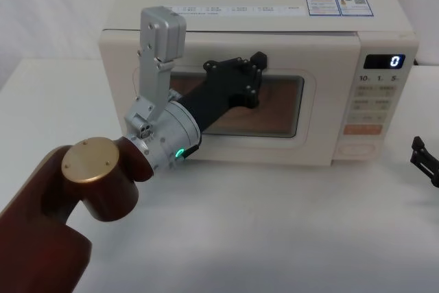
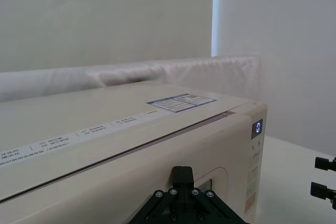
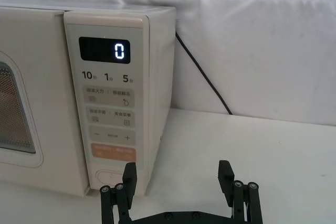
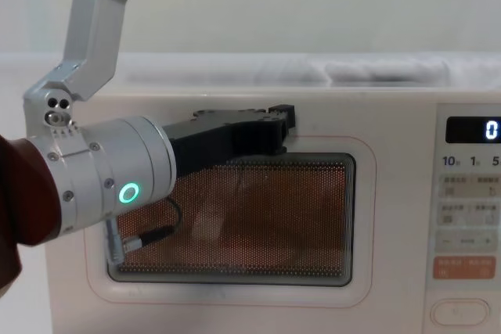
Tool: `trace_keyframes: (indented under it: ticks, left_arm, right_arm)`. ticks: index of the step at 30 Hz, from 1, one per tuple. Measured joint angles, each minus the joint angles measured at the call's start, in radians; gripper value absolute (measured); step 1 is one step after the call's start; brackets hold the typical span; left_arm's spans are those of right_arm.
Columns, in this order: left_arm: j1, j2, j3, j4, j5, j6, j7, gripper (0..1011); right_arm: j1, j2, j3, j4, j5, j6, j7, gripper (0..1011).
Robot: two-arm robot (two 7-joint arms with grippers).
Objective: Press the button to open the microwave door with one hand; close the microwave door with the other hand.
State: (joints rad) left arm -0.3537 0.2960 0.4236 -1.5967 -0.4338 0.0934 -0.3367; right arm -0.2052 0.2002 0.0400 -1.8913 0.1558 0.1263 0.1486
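— Where is the left gripper?
— High against the microwave door, arm stretched forward.
— The right gripper?
— Jaws apart, low beside the door's right

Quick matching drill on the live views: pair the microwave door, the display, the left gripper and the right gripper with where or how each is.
1 microwave door
2 display
3 left gripper
4 right gripper

a reads 0
b open, low by the control panel's right
c slightly ajar
d against the door's top edge

Pairs: 1-c, 2-a, 3-d, 4-b
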Motion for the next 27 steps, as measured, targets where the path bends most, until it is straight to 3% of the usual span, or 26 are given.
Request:
trace_keyframes:
  ticks: [27]
  left_arm:
    - [-0.002,-0.022,-0.015,0.011,0.018,0.039,0.029,0]
  right_arm:
    - [0.000,0.000,0.000,0.000,0.000,0.000,0.000,1002]
